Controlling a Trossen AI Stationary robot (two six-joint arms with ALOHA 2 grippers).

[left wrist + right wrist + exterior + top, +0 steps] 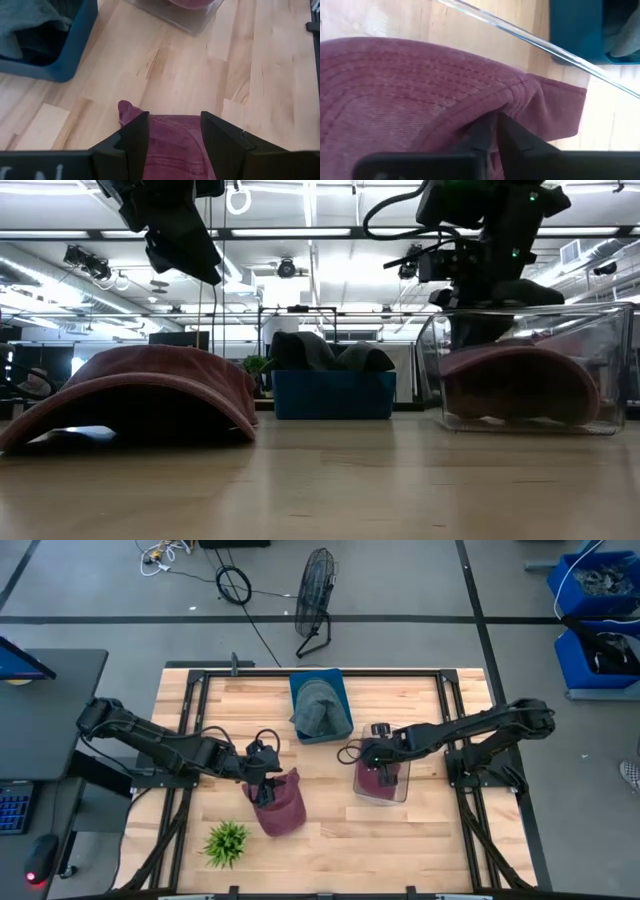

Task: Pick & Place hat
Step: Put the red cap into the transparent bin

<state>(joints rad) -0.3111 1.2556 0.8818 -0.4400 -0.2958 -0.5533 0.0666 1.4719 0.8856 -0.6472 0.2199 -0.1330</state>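
Greenery sits nearest to us on the wooden table (420, 830): a small green plant (226, 842) by the front edge, on the left arm's side. Just behind it we see 1 maroon hat (280, 804) lying flat on the bare wood, and in the low view it arches up from the tabletop (140, 395). Our left gripper (262, 772) hovers over the rear edge of this hat; in the left wrist view its 2 dark fingers (131, 137) stand parted with the maroon fabric (170, 145) showing between them, and we see nothing clamped, while the low view shows the gripper (185, 242) raised above the cloth. Across the table, at about the same depth, we find a clear plastic bin (382, 783) holding a 2nd maroon hat (376, 778), which the low view shows resting inside the transparent walls (520, 385). Our right gripper (384, 768) reaches down into this bin, and in the right wrist view its fingers (512, 135) are pressed together on a fold of the hat's brim (445, 95), pinching the cloth. Farther back, near the middle of the table's rear edge, we see a blue bin (322, 706) with a grey-green hat (317, 705) heaped in it. Beyond the table, on the floor, stands a black fan (314, 598).
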